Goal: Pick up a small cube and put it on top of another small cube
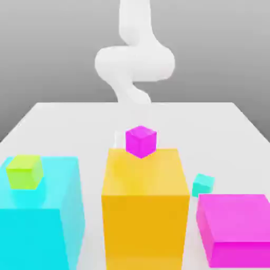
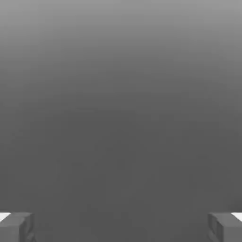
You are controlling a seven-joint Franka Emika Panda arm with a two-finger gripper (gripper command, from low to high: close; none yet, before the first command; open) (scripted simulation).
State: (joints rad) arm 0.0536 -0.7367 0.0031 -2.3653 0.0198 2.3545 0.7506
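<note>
Exterior view: the teal cube (image 1: 202,184) sits on the white tabletop (image 1: 58,121) at lower right of the frame, just behind the magenta block (image 1: 237,227) and to the right of the orange block (image 1: 145,208). The lime cube (image 1: 25,171) rests on top of the cyan block (image 1: 39,211) at lower left. A small magenta cube (image 1: 141,141) stands on the orange block near centre. The white arm (image 1: 134,60) hangs at upper centre, well apart from both small cubes.

Hand view shows the two fingers (image 2: 16,227) at the lower corners of the frame, spread wide with nothing between them.

The teal cube looks rigid, light and smooth-faced, so it should neither deform nor weigh much, but could slip if pinched off-centre. Best hold is likely across two opposite flat side faces, from above, squarely at mid-height. The magenta block close by leaves little room on that side, so the other pair of faces may be safer.
</note>
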